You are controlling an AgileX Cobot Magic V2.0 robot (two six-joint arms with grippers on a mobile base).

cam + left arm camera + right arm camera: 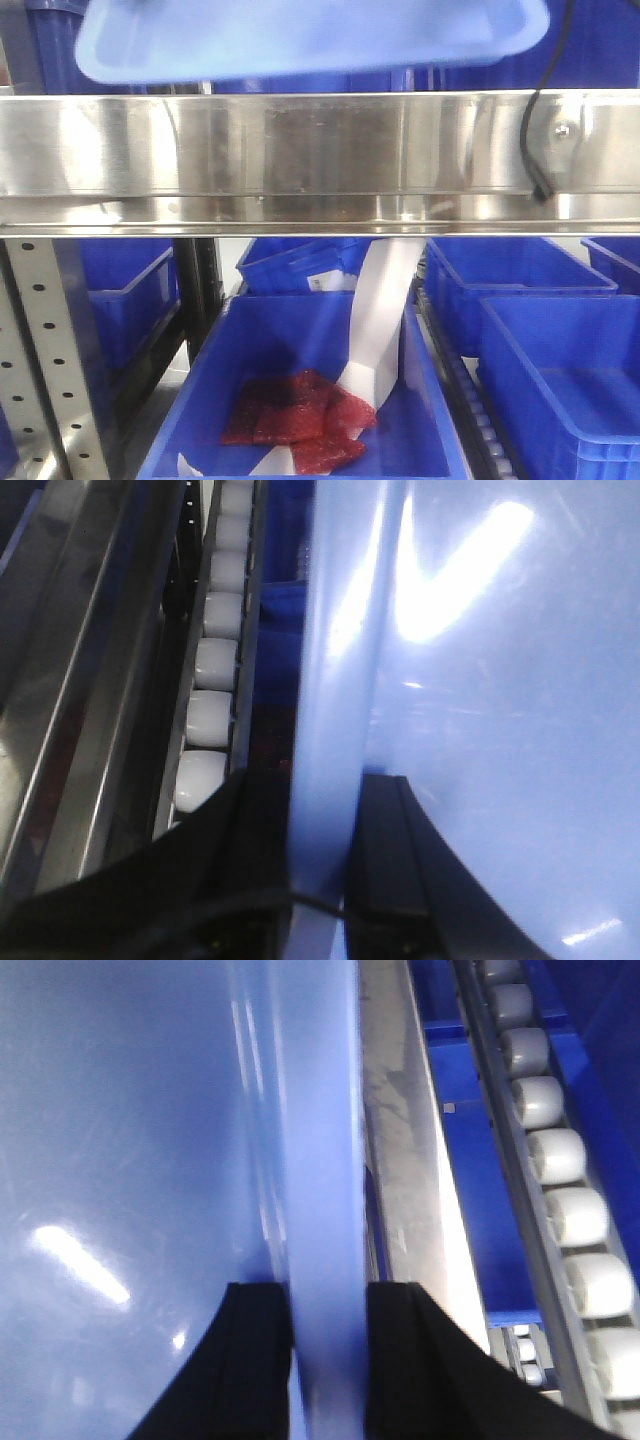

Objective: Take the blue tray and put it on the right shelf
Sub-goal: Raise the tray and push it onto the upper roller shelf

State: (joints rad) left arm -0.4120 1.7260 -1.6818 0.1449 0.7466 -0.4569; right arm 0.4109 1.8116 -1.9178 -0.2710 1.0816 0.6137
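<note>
The light-blue tray (310, 35) hangs at the top of the front view, just above the shelf's shiny steel front rail (300, 150). In the left wrist view my left gripper (322, 810) is shut on the tray's rim (330, 680), one black finger on each side. In the right wrist view my right gripper (328, 1310) is shut on the tray's opposite rim (315, 1140) the same way. The tray's glossy floor fills much of both wrist views. Neither gripper shows in the front view.
Roller tracks (212, 670) (565, 1180) run beside the tray. Below the rail stand several dark-blue bins; the middle bin (260, 330) holds red packets (300, 420) and a white strip (385, 310). A perforated upright (45, 360) stands at the left. A black cable (535, 130) hangs at the right.
</note>
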